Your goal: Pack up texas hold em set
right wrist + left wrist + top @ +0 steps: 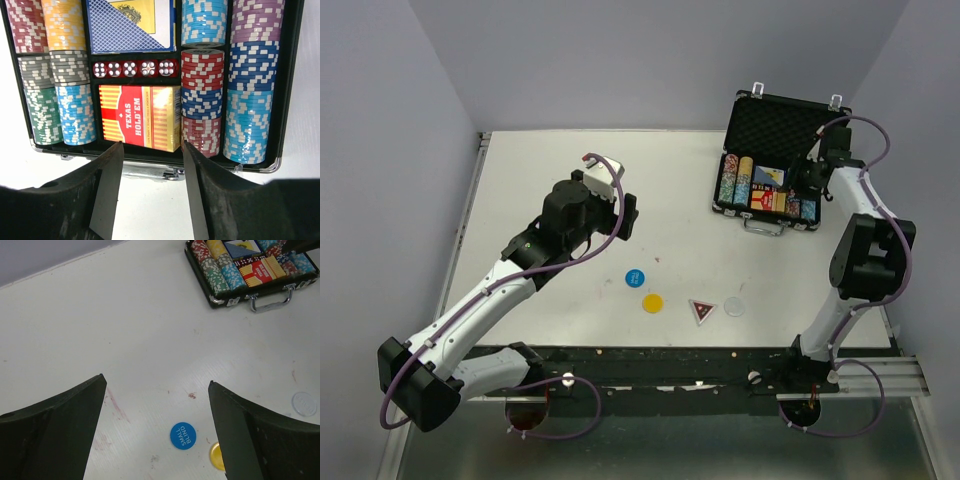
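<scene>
- Black and foam-lined, the briefcase (780,125) stands open at the far right of the counter (551,163), lid upright and handle towards the arms.
- Its tray looks full. The chip rows (250,85) fill both sides, and between them lie a blue deck (130,25), a line of red dice (134,69) and a red deck (137,117) marked Texas Hold'em.
- Four pieces of the set lie outside it, near the front middle of the counter: a blue disc (183,435), a yellow disc (216,456) just beside it, a triangular disc (701,310) and a pale disc (735,306).
- The left tool (156,382) hangs above the counter with its jaws spread wide and nothing in them, and the blue disc shows low between its fingers.
- The right tool (151,150) hovers at the case's front edge, jaws partly apart with nothing between them.
- Risk: the discs are thin and lie flat, so fingers that close too high may slip over them, or push one against its neighbour.
- Risk: I see no free pocket, so a disc left on top of the chips could slide or stop the lid from shutting.
- Risk: shutting the lid now would leave four pieces out.
- Risk: the right tool is close to the rim, so a low move could shove the case or upset a chip row.
</scene>
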